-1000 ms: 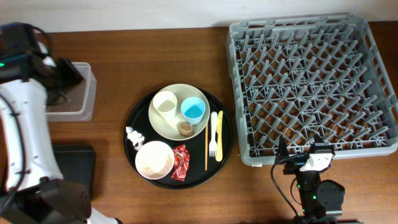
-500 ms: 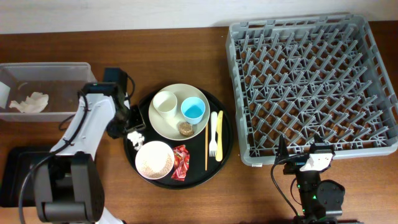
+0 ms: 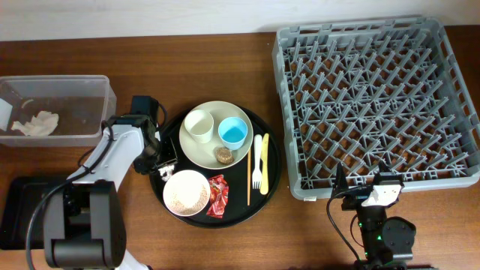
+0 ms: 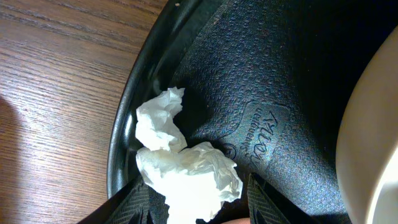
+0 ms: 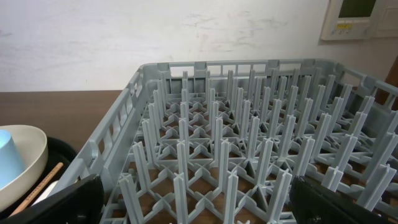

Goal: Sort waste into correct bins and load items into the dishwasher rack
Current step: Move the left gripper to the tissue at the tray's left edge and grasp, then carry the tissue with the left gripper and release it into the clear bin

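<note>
Cropped at the edge, the left pincer straddles the napkin, grip unclear; the right pincer stands apart.

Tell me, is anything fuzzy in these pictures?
Overhead: all sharp, evenly lit. Left wrist: the napkin is crisp, the tray rim glints a little. Right wrist: the rack is clear, the near jaws are dark blurs.

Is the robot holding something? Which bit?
Cannot tell: the left gripper straddles the crumpled napkin at its near end. The right gripper holds nothing.
</note>
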Available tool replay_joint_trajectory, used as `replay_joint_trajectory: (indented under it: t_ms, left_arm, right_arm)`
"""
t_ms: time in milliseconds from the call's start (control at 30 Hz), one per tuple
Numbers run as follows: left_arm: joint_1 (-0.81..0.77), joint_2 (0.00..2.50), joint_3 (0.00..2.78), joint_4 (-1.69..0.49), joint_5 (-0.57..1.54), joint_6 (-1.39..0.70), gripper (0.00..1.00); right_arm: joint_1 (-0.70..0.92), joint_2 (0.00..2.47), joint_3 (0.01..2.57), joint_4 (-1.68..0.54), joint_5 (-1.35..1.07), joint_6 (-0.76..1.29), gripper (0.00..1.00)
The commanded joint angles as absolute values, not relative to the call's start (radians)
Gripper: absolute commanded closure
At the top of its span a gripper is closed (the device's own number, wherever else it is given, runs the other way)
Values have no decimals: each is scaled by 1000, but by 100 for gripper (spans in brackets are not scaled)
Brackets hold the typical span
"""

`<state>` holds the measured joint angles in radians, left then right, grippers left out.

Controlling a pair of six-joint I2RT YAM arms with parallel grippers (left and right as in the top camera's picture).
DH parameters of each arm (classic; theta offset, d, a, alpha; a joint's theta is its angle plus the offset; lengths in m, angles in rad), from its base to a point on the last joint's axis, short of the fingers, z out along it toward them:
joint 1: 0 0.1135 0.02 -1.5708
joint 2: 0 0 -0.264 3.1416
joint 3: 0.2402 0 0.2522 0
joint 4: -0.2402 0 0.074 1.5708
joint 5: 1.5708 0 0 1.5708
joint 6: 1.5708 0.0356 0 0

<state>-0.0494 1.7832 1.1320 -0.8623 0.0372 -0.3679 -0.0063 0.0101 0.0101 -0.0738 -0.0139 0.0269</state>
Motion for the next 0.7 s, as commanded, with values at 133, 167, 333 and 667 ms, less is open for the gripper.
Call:
replay_joint_trajectory:
  t_ms: [133,167,333,667]
  left_arm:
    - [-50,1785,1098,-834,30,-378,67]
    - [-50,1785,1098,-833,30,-378,70]
    - [-50,1785,1098,-823,30,-378,89]
    - [-50,1747,1178,-842,29,-319,99]
  right_arm:
    - [0,3,6,-80,-3,35,2]
    - [0,3,6,-80,-3,35,2]
    - [0,3,6,-80,-3,35,1]
    - [0,3,6,-80,-3,35,2]
